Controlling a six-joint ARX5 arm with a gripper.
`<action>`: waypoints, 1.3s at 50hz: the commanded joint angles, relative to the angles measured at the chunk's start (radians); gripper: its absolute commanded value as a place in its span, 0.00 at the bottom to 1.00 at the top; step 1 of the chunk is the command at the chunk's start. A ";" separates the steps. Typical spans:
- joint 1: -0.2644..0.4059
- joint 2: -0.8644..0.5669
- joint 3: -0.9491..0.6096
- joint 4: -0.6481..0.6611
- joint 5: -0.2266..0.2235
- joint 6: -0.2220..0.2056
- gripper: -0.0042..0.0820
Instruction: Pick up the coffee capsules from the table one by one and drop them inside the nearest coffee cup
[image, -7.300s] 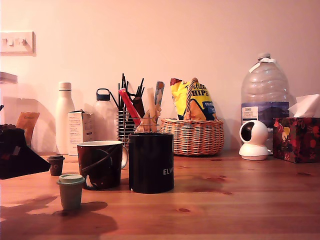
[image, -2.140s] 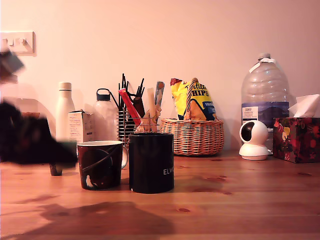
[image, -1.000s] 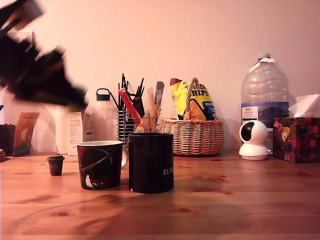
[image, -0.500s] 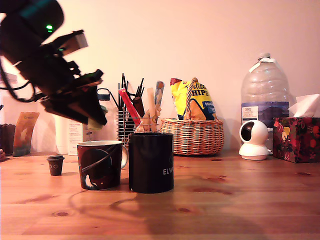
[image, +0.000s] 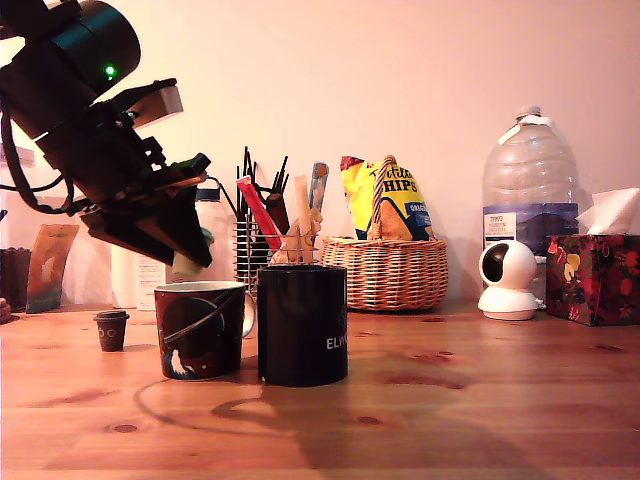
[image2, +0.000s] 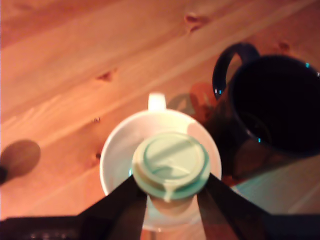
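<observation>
Your hand, clamped on the pale green capsule, hangs right above the patterned cup so the pod can fall straight inside, while the brown capsule waits on the worktop.

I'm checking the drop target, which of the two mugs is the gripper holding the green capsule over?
The patterned brown mug with the white inside, on the exterior view's left. The gripper holds the green capsule above it; the plain black mug stands beside.

- In the exterior view, the black pincer hides most of the pale green rimmed capsule.
- The wrist view blurs the glossy black mug, cut off by the edge.
- The tiny dark brown capsule is too small for detail.
</observation>
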 joint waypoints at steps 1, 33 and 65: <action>-0.002 0.012 -0.002 0.000 0.000 -0.001 0.26; -0.002 0.012 0.011 0.042 -0.008 -0.008 0.89; 0.006 -0.126 0.041 -0.098 -0.043 -0.009 0.02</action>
